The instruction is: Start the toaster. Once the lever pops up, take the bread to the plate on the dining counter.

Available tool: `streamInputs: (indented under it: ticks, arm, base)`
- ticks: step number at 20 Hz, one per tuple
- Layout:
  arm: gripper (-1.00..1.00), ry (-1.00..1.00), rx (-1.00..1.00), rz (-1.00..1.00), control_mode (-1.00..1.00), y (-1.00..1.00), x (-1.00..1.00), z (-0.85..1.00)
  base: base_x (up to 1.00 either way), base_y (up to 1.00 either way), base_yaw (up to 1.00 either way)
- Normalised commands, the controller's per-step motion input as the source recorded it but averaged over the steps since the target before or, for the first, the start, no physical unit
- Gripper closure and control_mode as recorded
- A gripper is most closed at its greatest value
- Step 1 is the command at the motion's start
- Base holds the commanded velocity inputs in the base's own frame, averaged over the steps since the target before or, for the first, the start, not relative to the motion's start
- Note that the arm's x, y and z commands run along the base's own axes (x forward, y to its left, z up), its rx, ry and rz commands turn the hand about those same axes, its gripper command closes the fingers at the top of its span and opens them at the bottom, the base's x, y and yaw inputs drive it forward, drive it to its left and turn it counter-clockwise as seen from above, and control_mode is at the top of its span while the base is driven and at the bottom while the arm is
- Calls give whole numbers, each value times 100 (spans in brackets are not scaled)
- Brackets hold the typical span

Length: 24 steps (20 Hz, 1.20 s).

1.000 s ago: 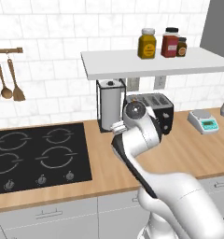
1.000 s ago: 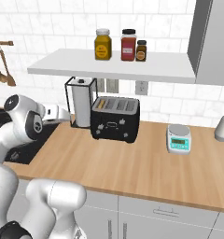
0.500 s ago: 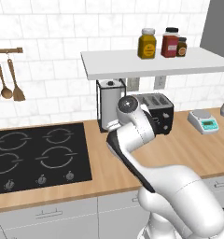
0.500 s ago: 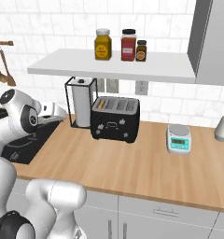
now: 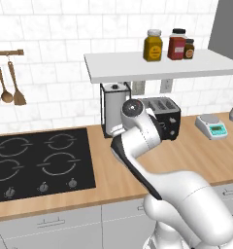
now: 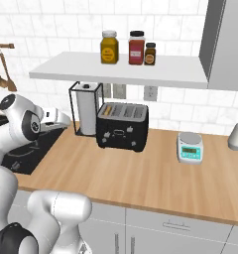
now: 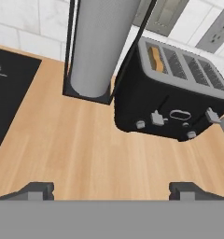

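Observation:
The black four-slot toaster (image 5: 161,115) (image 6: 122,126) (image 7: 174,98) stands on the wall counter under the shelf. A tan slice of bread (image 7: 155,57) (image 6: 107,110) sits in its leftmost slot, only the top edge showing. Two small levers (image 7: 157,117) stick out of the toaster's front. My gripper (image 7: 111,191) is open, its fingertips (image 7: 37,190) wide apart with nothing between them. It hovers over the counter, left of the toaster and short of it. The plate and the dining counter are out of view.
A paper-towel roll (image 5: 113,109) (image 6: 86,109) (image 7: 97,46) in a black wire stand sits just left of the toaster. The black stove (image 5: 36,160) (image 7: 6,93) lies further left. A white scale (image 6: 189,147) stands to the right, and jars (image 6: 109,47) sit on the shelf.
The arm's elbow has swung slightly left and the hand has drawn back a little from the toaster. Nothing on the counter has moved.

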Motion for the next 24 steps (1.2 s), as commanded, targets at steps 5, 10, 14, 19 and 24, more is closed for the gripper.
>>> streamInputs:
  ticks: [5,10,14,19,24]
  arm:
    - [-100,0,0,0,-100,0,0,0]
    - [-100,0,0,0,-100,0,0,0]
    - [-100,0,0,0,-100,0,0,0]
    - [-100,0,0,0,-100,0,0,0]
    - [-100,0,0,0,-100,0,0,0]
  base:
    - [0,0,0]
    - [0,0,0]
    - [0,0,0]
    - [0,0,0]
    - [0,0,0]
